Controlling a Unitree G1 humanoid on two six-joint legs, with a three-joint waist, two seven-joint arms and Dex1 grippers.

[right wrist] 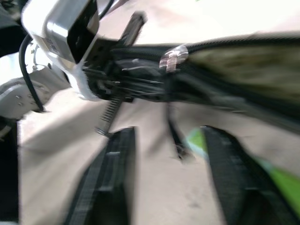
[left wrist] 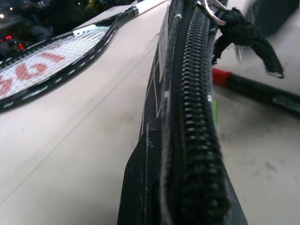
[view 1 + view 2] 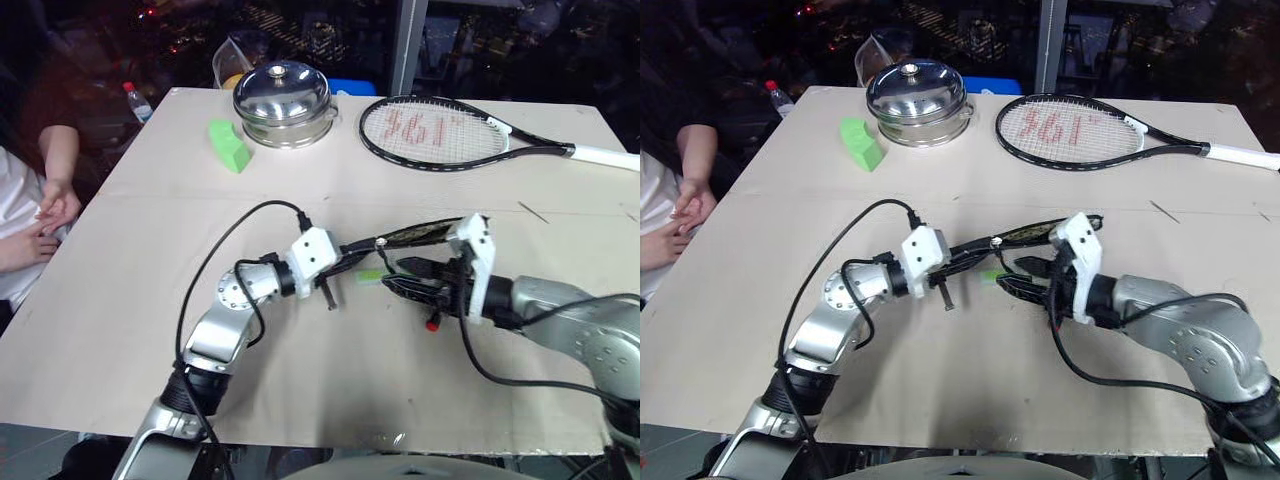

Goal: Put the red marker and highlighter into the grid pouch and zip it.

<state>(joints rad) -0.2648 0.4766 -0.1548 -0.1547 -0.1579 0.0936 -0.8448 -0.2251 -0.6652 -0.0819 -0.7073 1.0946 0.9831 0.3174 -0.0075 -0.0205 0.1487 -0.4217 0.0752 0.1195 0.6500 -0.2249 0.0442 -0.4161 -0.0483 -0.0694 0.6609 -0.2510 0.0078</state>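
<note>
We pinch grid pouch (image 3: 405,236) end with left gripper (image 3: 342,268), lifted above table (image 3: 150,300). Right gripper (image 3: 420,275) empty, fingers parted. Highlighter (image 3: 371,275) under pouch, red marker (image 3: 433,324) just beside. Steady mouth, fetch highlighter first.

both arms reach in over the bench, forearms angled toward each other, wrists close together. the left pincer (image 3: 335,268) is clamped on the end of the grid pouch (image 3: 420,235). the right pincer (image 1: 171,178) shows its fingers (image 1: 105,183) spread apart, holding nothing.
</note>
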